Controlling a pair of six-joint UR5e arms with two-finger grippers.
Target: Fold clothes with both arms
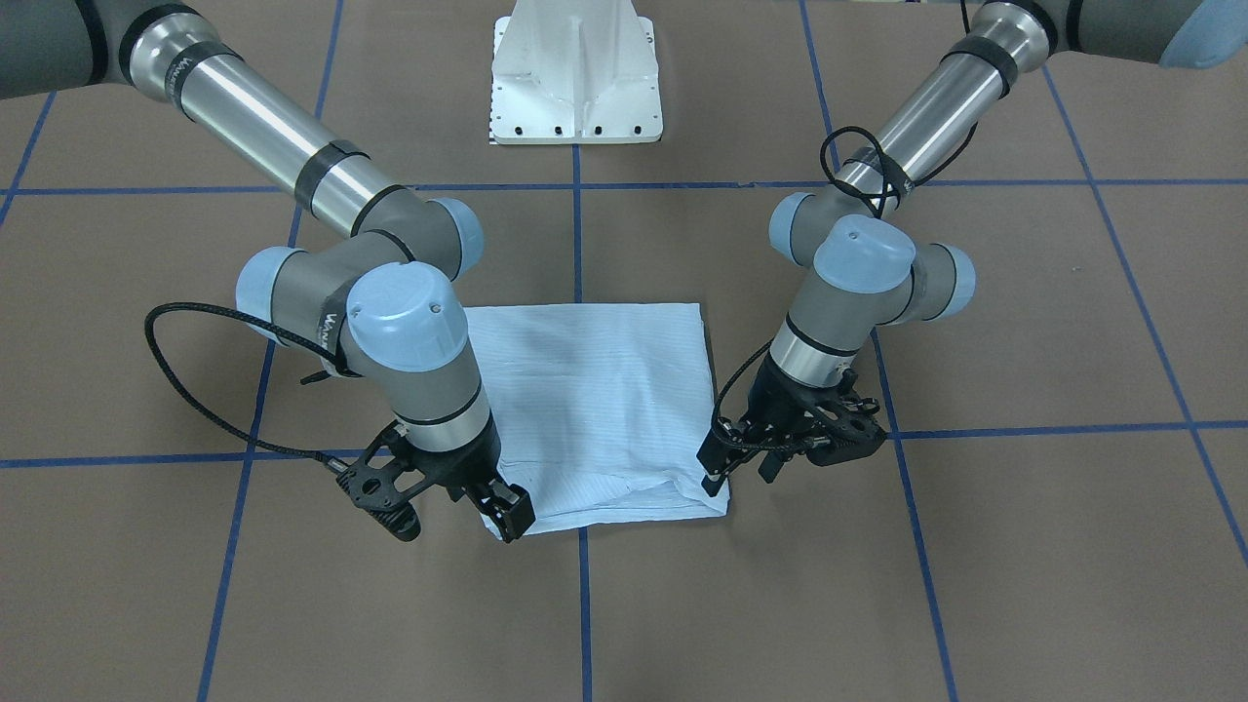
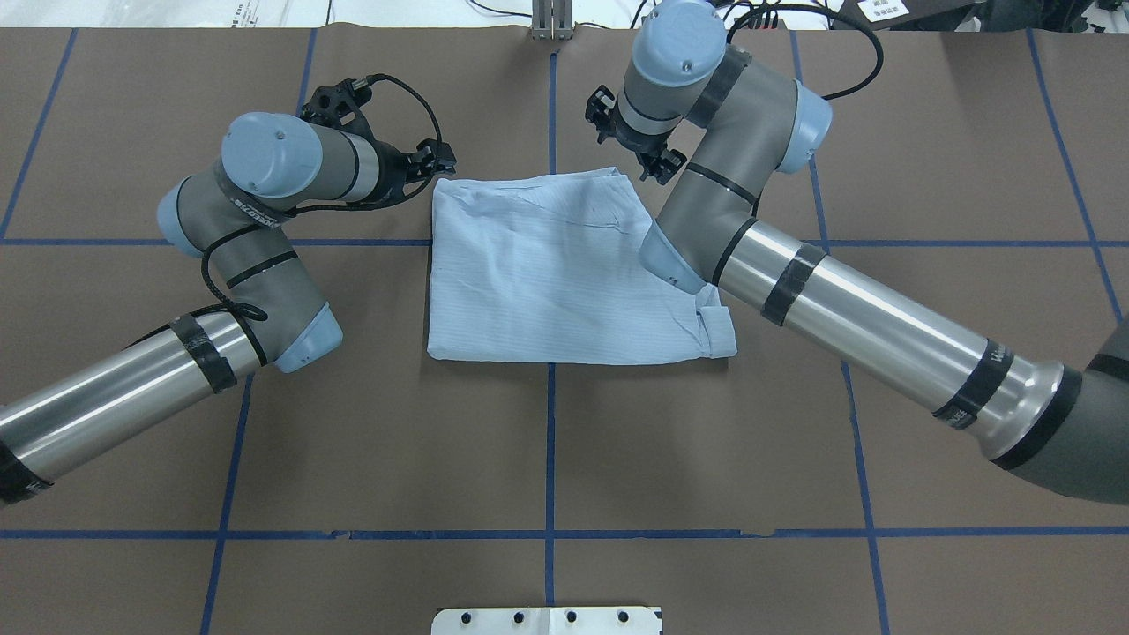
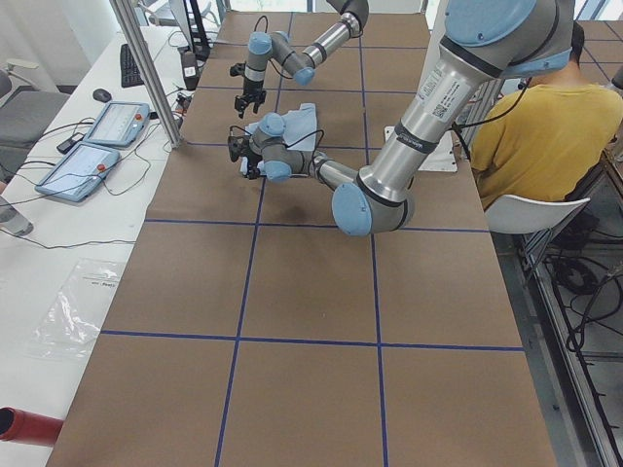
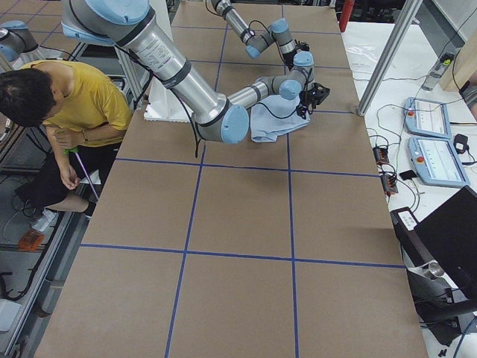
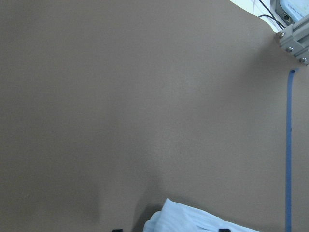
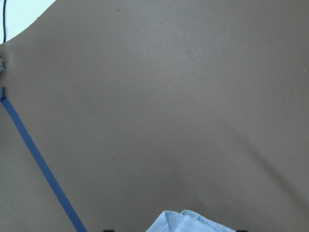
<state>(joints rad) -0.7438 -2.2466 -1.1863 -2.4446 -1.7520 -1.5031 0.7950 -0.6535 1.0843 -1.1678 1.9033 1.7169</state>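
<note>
The clothes are one light blue shirt (image 1: 595, 409) (image 2: 564, 273), folded into a flat rectangle in the middle of the brown table. My left gripper (image 1: 738, 475) (image 2: 432, 169) hovers open at the shirt's far corner on my left side. In the left wrist view that corner (image 5: 193, 220) lies between the spread fingertips. My right gripper (image 1: 456, 519) (image 2: 635, 143) is open and low at the other far corner. The right wrist view shows that corner of the shirt (image 6: 193, 222) at the bottom edge. Neither gripper holds cloth.
The white pedestal base (image 1: 575, 73) (image 2: 547, 620) stands behind the shirt on my side. Blue tape lines (image 1: 583, 604) grid the table. A person in a yellow top (image 3: 531, 126) (image 4: 67, 97) sits beside the table. Control tablets (image 3: 97, 136) and a metal post (image 3: 146, 73) stand along the far edge.
</note>
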